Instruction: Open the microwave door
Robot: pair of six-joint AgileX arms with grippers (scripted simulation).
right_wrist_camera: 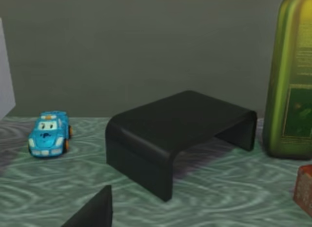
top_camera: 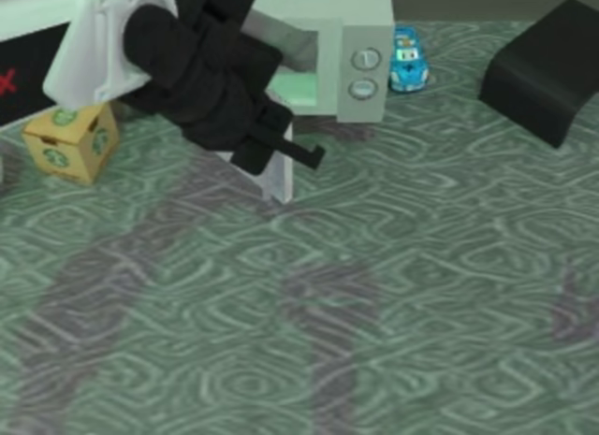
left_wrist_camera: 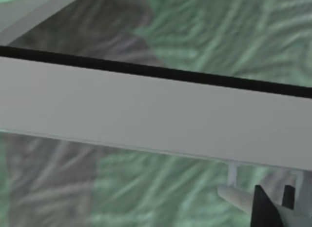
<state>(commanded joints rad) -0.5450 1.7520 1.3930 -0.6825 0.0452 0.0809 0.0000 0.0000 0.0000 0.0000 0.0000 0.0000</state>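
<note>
The microwave (top_camera: pixel 363 42) stands at the back centre, its two round knobs on the right-hand panel and its pale green inside showing. The microwave door (top_camera: pixel 279 173) stands swung out toward the table's front, edge-on from above. My left gripper (top_camera: pixel 304 152) hangs over the door's free end. In the left wrist view the door (left_wrist_camera: pixel 146 114) crosses as a wide pale band, and the left gripper (left_wrist_camera: pixel 277 201) is shut on the slim handle (left_wrist_camera: pixel 233 196). My right arm is out of the top view, its gripper open, with one dark fingertip (right_wrist_camera: pixel 95 210) showing.
A blue toy car (top_camera: pixel 408 59) sits just right of the microwave. A black angular box (top_camera: pixel 547 70) stands at the back right, with a green bottle (right_wrist_camera: pixel 292 75) and a red-brown block (right_wrist_camera: pixel 304 195) beside it. A yellow cube (top_camera: pixel 73 140) lies at the left.
</note>
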